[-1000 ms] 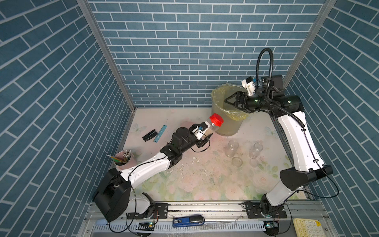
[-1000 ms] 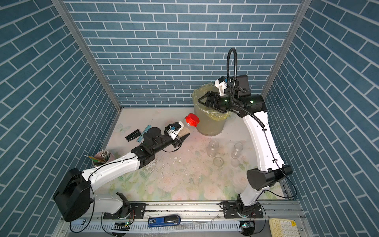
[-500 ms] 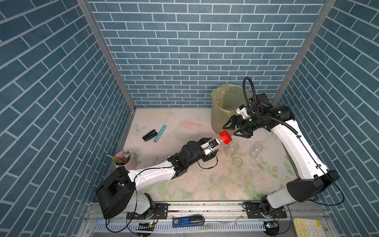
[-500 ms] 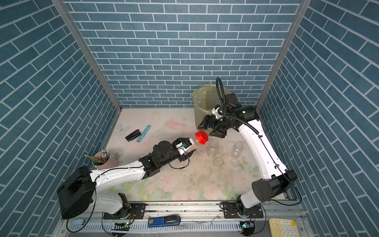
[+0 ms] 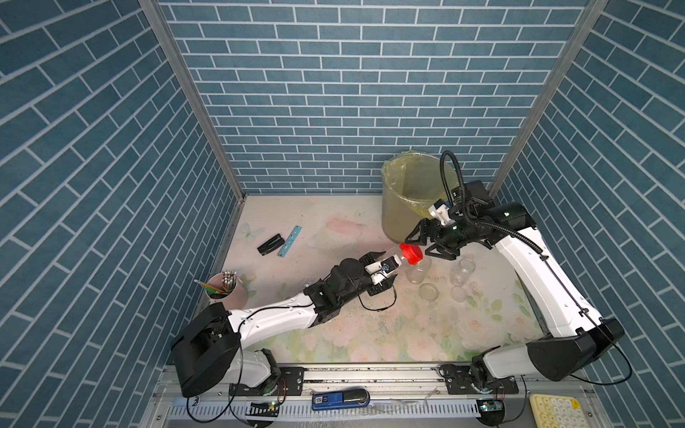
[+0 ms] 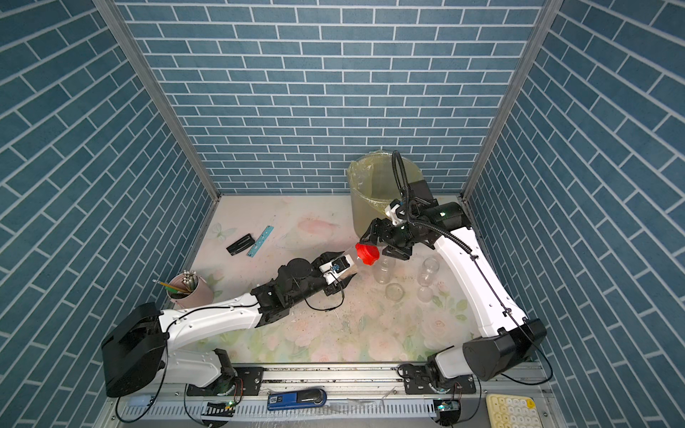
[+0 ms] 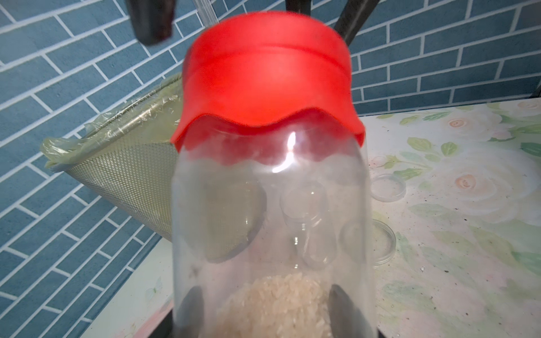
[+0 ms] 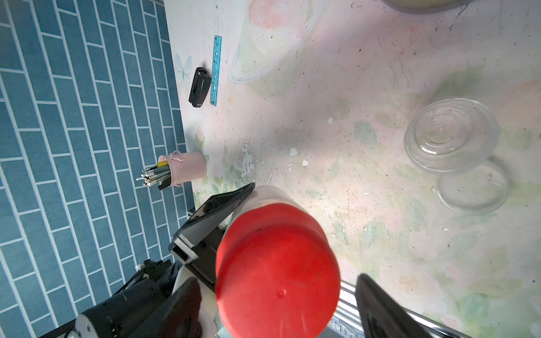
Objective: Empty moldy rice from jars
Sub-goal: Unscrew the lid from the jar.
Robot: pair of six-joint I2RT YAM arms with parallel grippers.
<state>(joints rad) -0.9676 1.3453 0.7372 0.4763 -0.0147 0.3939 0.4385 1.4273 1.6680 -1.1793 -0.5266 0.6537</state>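
A clear jar with a red cap point(image 5: 410, 254) point(image 6: 367, 254) is held tilted above the table, and my left gripper point(image 5: 387, 267) point(image 7: 266, 310) is shut on its body. Moldy rice point(image 7: 275, 304) lies in the jar's lower end, between the dark fingers point(image 7: 191, 304). My right gripper point(image 5: 420, 247) point(image 8: 281, 295) is open, one finger on each side of the red cap point(image 8: 278, 269) with a gap at both. Two empty clear jars point(image 5: 418, 270) point(image 5: 461, 270) stand just beyond, each with a clear lid point(image 5: 429, 291) point(image 5: 458, 292) lying on the table beside it.
A translucent bin with a yellow bag point(image 5: 404, 207) stands at the back right, close behind the right gripper. A pink pencil cup point(image 5: 228, 292) sits at the left edge. A black stapler point(image 5: 270, 244) and a blue ruler point(image 5: 290, 241) lie at the back left. Crumbs dot the floral mat.
My left arm carried the red-capped jar from beside the bin forward and right, near the empty jars. My right gripper came down from over the bin to the cap and stayed about as open as before.
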